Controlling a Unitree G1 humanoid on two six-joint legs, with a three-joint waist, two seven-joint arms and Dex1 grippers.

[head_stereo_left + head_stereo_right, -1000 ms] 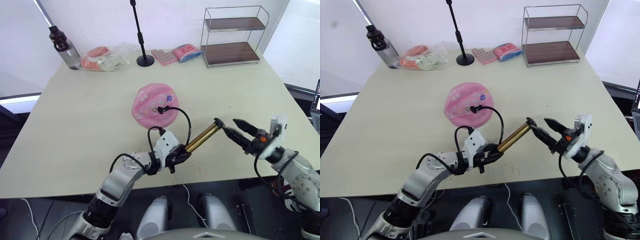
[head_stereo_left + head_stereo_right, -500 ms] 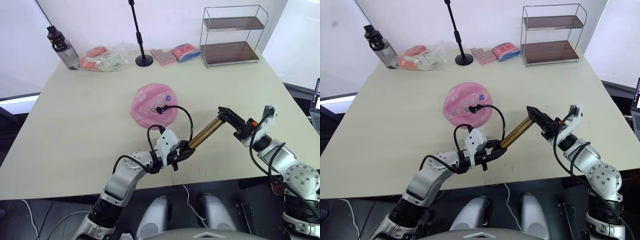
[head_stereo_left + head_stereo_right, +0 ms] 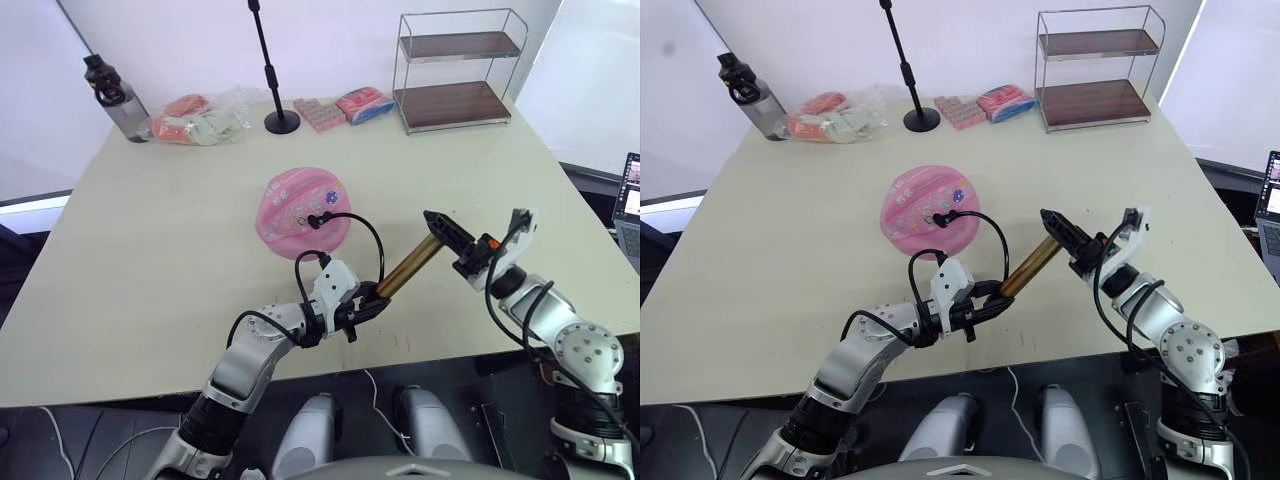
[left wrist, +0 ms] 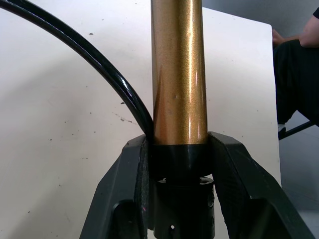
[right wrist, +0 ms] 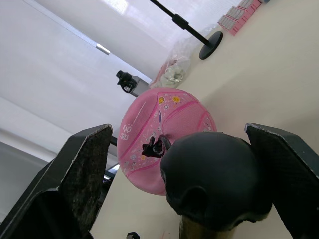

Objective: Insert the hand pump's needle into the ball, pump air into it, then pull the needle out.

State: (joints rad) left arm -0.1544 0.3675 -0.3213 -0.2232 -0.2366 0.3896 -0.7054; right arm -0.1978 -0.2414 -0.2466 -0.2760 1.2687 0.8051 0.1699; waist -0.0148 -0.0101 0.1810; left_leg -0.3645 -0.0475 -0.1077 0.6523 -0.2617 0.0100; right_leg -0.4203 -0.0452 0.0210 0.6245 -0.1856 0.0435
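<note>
Gripping the hand pump (image 3: 410, 270) at its base, left fingers (image 4: 119, 199) clamp tight while right fingers (image 5: 75, 179) straddle its handle, spread wide.

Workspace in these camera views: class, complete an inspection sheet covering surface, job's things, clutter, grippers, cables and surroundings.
Surface: beige table, a few small marks.
Job's things: flattened pink ball with the hose fitting at its valve; hand pump raised at a slant off the table.
Clutter: bottle, plastic bag, stand base, pink packets, wire shelf.
Grippers: left gripper clamps the pump's lower cap; right gripper open around its handle end.
Cables: pump hose loops to the ball.
Surroundings: white wall; a person's leg in the left wrist view.
</note>
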